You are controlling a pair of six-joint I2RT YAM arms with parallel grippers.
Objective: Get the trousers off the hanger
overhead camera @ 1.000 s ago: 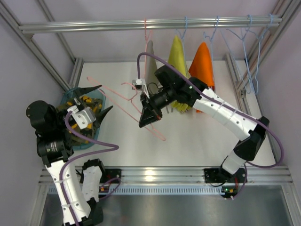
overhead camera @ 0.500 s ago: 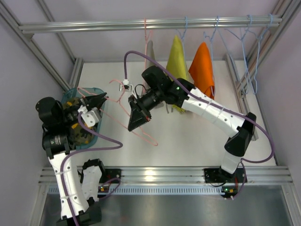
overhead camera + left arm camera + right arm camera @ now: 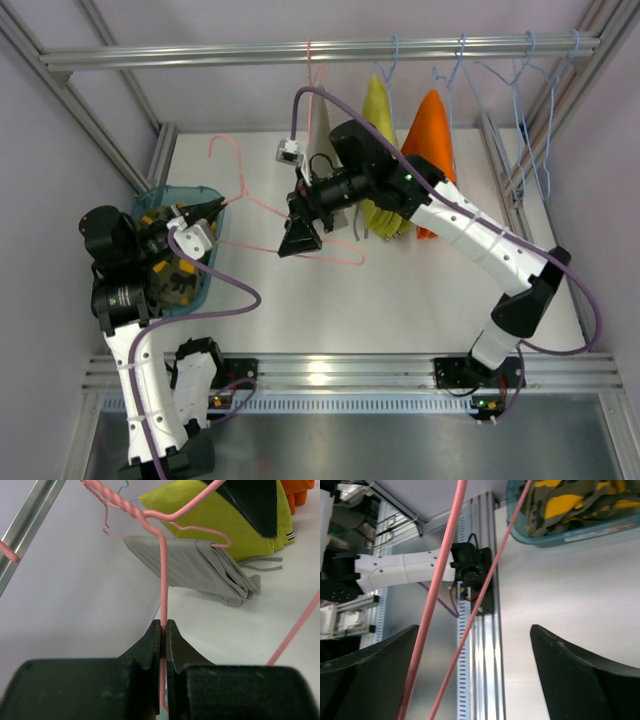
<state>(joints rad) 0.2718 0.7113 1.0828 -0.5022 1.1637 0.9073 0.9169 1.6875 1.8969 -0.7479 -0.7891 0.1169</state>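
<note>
Top external: left tool (image 3: 208, 207) grips pink hanger (image 3: 241, 172) lying left-right.

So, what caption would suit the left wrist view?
Left gripper pinches a pink wire hanger, grey trousers hanging beyond.

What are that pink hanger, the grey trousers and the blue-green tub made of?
The pink hanger looks like thin coated metal wire, since its neck is twisted. The grey trousers look like soft, matte knit cloth, folded in layers. The tub seems to be glossy plastic; its wall looks tinted and see-through.
</note>
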